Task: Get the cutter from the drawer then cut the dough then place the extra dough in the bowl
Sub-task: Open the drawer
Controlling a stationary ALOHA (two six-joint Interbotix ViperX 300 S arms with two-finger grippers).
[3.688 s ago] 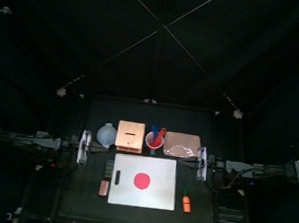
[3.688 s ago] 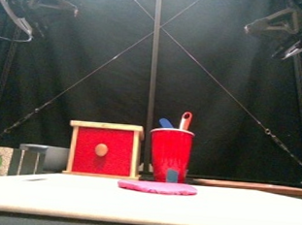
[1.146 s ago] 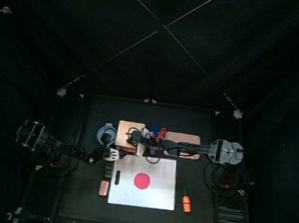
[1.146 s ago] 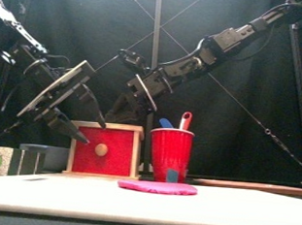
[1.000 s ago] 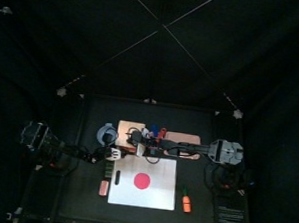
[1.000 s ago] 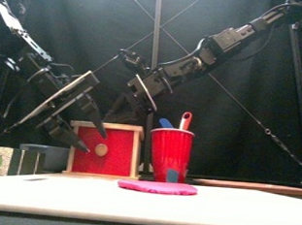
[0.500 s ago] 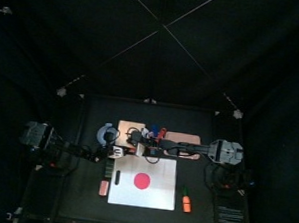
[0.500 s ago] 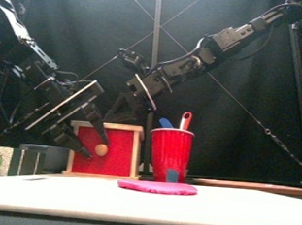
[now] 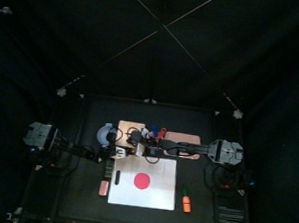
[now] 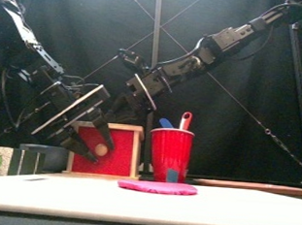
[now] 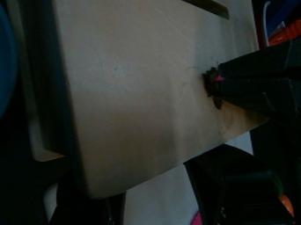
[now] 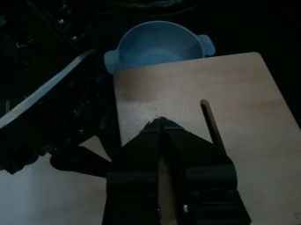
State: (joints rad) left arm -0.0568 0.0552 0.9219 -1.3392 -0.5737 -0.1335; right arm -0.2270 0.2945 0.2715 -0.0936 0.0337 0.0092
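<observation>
The pale wooden box (image 10: 106, 148) with its red drawer front stands behind the white cutting board (image 9: 167, 172). A flat red dough disc (image 9: 141, 180) lies on the board. My left gripper (image 10: 84, 137) hangs open just in front of the drawer front, its jaws spread near the knob (image 10: 101, 150). It sits at the box's front edge in the top view (image 9: 116, 152). My right gripper (image 12: 159, 129) is shut, its tips resting on the box top (image 12: 241, 88) beside the slot. The blue-grey bowl (image 9: 106, 133) stands left of the box. No cutter shows.
A red cup (image 10: 170, 155) with a blue and a red toy knife stands right of the box. The pink tray (image 9: 185, 141) lies under the right arm. Small orange toys lie left (image 9: 104, 187) and right (image 9: 183, 202) of the board.
My left gripper has come down and moved right, from above the box's left side to in front of the drawer. The right gripper has stayed on the box top.
</observation>
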